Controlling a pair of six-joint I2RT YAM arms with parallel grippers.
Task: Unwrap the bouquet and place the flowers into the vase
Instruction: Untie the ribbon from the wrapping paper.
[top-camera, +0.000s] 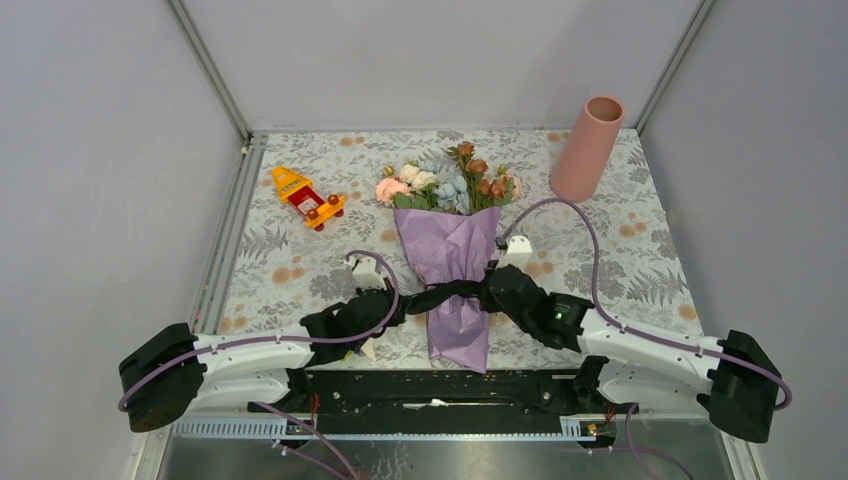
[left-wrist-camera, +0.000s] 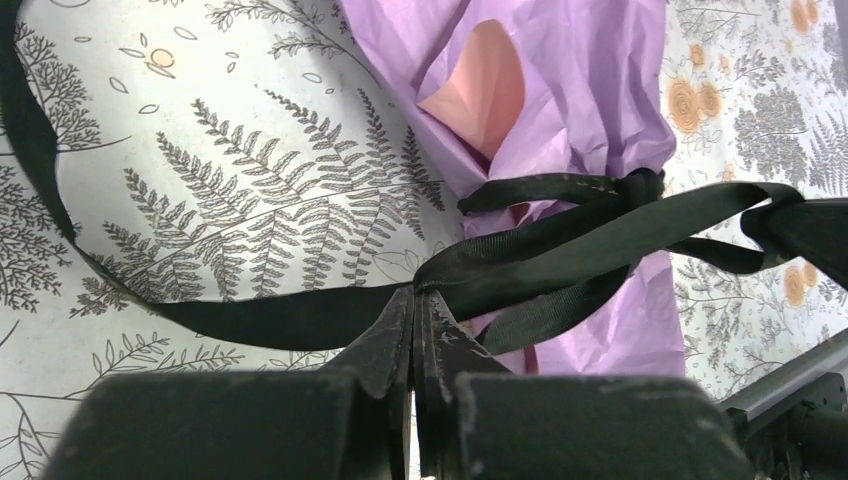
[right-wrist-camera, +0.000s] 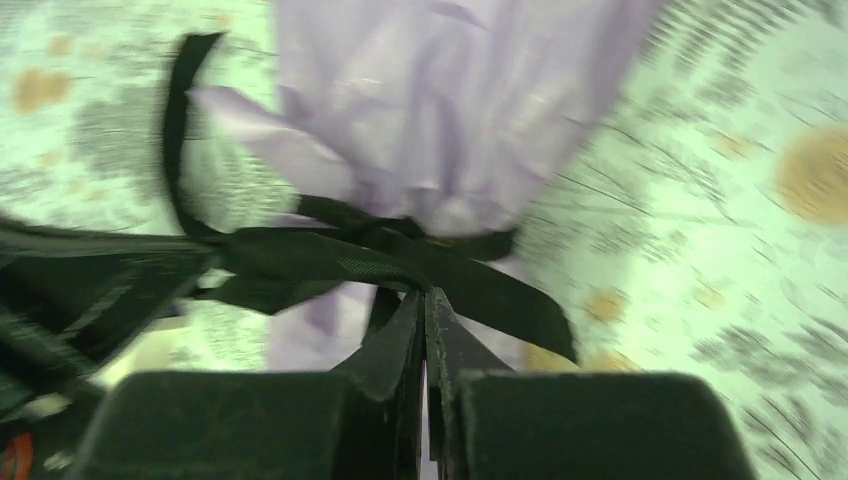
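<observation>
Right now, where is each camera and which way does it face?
Top: above, behind the arms, looking down on bouquet and vase; both arms show.
Left wrist: low, facing the ribbon; left gripper shut on it.
Right wrist: facing it from the opposite side; right gripper likewise.
Wrist views share ribbon and purple paper.

A floral cloth (top-camera: 270, 250) covers the worktop (top-camera: 640, 250). The bouquet (top-camera: 450, 250) lies mid-worktop. The vase (top-camera: 586, 150) stands far right, a toy (top-camera: 305, 197) far left.

One bouquet (top-camera: 450, 250), one vase (top-camera: 586, 150), one toy (top-camera: 308, 197), one black ribbon (top-camera: 452, 293).
</observation>
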